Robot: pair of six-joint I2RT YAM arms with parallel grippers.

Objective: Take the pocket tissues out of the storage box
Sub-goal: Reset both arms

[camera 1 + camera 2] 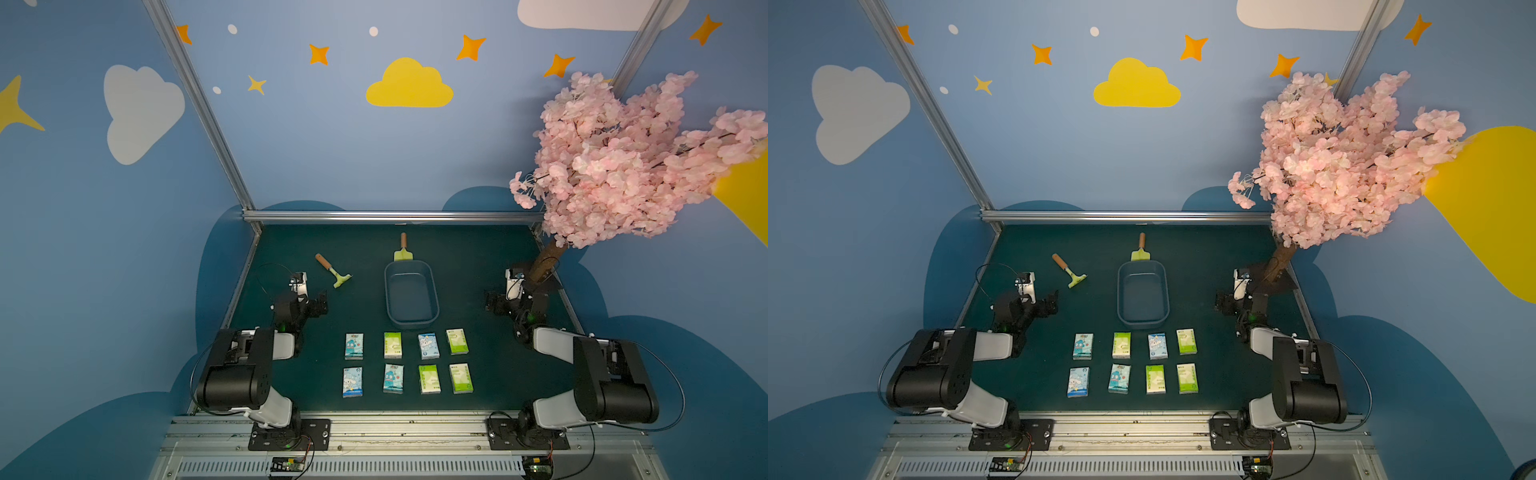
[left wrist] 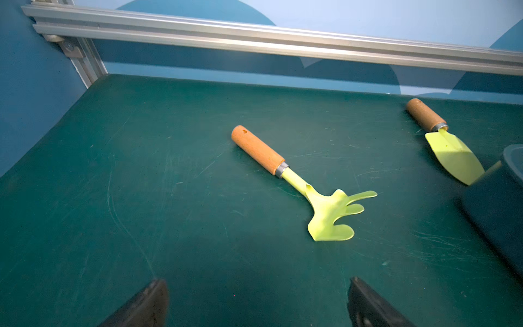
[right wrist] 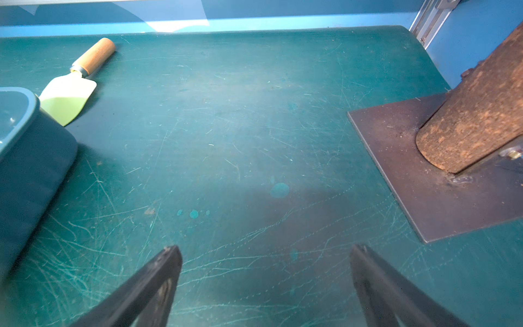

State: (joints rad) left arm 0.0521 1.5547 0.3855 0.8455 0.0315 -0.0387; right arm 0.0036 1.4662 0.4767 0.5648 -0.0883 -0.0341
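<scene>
Finding the left gripper (image 2: 256, 280) spread to full width low over bare mat (image 2: 141, 184), gripping nothing. Same for the right gripper (image 3: 265, 247): jaws fully apart, empty. Spots the toy rake (image 2: 325, 209) just ahead of the left gripper, clear of its jaws, and the toy trowel (image 2: 452, 158) farther ahead and to its right, blade tip at the far end of the storage box (image 1: 410, 297), contact unclear. Places that box to the right of the left gripper and to the left of the right gripper, roughly midway, apart from both. Looks empty in both top views: bare floor, no packet inside. Puts the pocket tissues (image 1: 428, 345) behind both grippers, toward the arm bases: eight packets flat on the mat, two rows of four, spaced apart, none touching the box. Probably laid singly to avoid stacking and keep every packet countable, on that side for short reach from either arm. Judging by that, task complete, nothing to lift out. Reads the wide, outboard pose of both grippers as a rest pose, chosen to clear the middle. Keeps the tree trunk (image 3: 475, 113) and its base plate (image 3: 410, 184) ahead and right of the right gripper, near but apart.
</scene>
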